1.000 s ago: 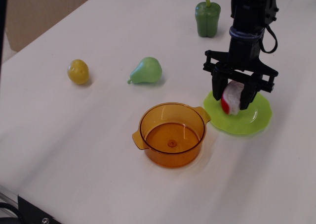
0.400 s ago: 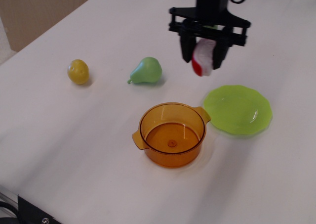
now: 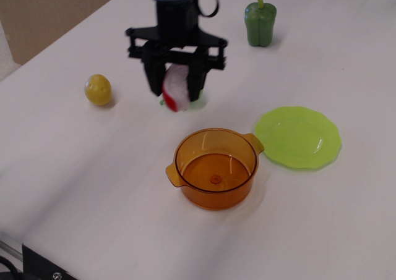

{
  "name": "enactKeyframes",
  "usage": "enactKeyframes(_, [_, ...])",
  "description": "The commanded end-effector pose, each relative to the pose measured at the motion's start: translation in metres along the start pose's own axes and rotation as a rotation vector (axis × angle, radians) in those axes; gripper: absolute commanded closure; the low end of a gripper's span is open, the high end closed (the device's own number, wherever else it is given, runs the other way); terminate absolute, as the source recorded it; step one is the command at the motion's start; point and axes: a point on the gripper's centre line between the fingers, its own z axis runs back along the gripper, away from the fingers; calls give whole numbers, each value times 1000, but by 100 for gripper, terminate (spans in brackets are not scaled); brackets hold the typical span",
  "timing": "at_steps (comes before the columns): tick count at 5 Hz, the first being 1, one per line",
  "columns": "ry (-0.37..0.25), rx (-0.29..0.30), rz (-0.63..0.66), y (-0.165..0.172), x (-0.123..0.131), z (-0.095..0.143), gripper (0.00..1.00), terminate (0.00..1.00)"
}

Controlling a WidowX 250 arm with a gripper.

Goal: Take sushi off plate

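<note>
While the plate (image 3: 298,137) lies bare at right, we see our gripper (image 3: 176,89) closed around the sushi (image 3: 176,88), held above the bench (image 3: 93,169) behind the orange pot (image 3: 215,167).

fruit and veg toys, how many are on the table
3: a lemon at left, a pepper at the back, and a pear mostly hidden behind the pincer holding the sushi.

Bright, even light; soft shadows.
</note>
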Motion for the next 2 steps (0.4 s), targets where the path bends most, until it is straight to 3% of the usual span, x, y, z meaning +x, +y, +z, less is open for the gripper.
enactKeyframes(1, [-27, 16, -16, 18, -26, -4, 100, 0])
enactKeyframes(2, [20, 1, 0, 25, -25, -25, 100, 0])
